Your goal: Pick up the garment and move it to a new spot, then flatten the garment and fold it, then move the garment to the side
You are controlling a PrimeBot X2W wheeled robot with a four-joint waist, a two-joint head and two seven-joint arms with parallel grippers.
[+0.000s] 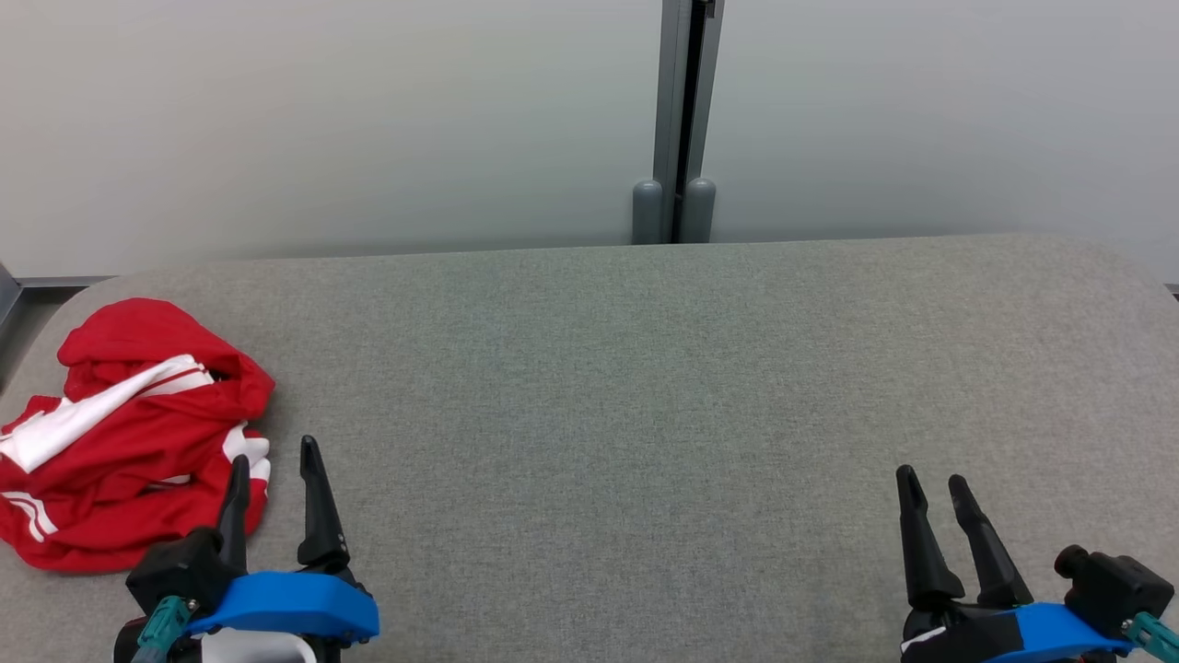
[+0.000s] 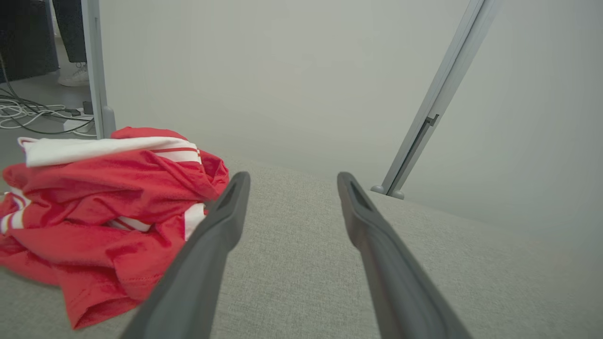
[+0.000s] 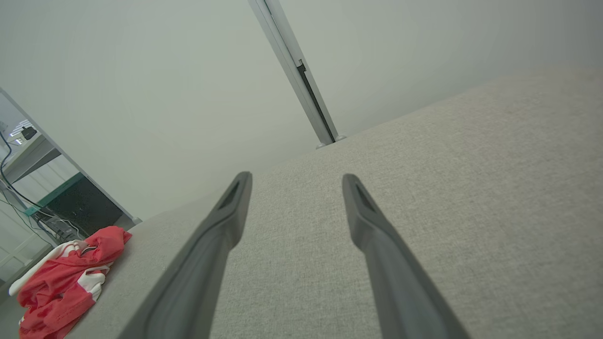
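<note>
A crumpled red garment [image 1: 129,433] with white stripes lies in a heap at the left end of the grey table [image 1: 645,387]. The left wrist view shows the garment [image 2: 103,212] bunched just left of the fingers. My left gripper [image 1: 274,456] stands open at the lower left, right beside the heap's near right edge, nothing between its fingers. Low on the right, my right gripper [image 1: 930,479] is open and empty over bare fabric. In the right wrist view the garment [image 3: 66,278] sits far off at the lower left.
A pale partition wall with a grey metal post [image 1: 682,120] runs behind the table's far edge. Beyond the table's left end are cables [image 2: 33,113] on the floor and a person's shoe [image 2: 73,77]. The table's corners are rounded.
</note>
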